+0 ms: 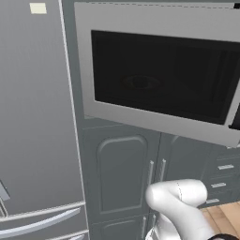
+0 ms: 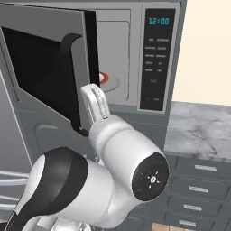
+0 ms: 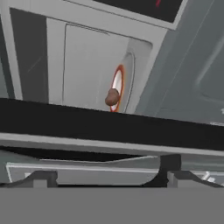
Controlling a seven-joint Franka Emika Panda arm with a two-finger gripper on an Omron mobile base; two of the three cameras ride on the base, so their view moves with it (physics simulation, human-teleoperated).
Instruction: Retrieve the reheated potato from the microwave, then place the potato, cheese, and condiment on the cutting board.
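The microwave (image 2: 155, 58) stands open, its black glass door (image 1: 159, 75) swung out to the left with the curved handle (image 2: 67, 49) on its outer face. Inside, the dark-brown potato (image 3: 112, 97) rests on an orange-rimmed round plate (image 3: 118, 85), whose rim also peeks past the door edge (image 2: 103, 77). My gripper (image 3: 106, 171) is open, fingertips wide apart, just outside the oven and below the door's dark edge (image 3: 109, 124), which crosses between it and the potato. The cheese, condiment and cutting board are out of view.
A tall grey fridge (image 1: 33, 117) stands left of the microwave. Grey cabinet doors (image 1: 122, 178) sit below it. To the right is a marble counter (image 2: 198, 124) over drawers (image 2: 198, 189). My own arm (image 2: 113, 171) takes up the foreground.
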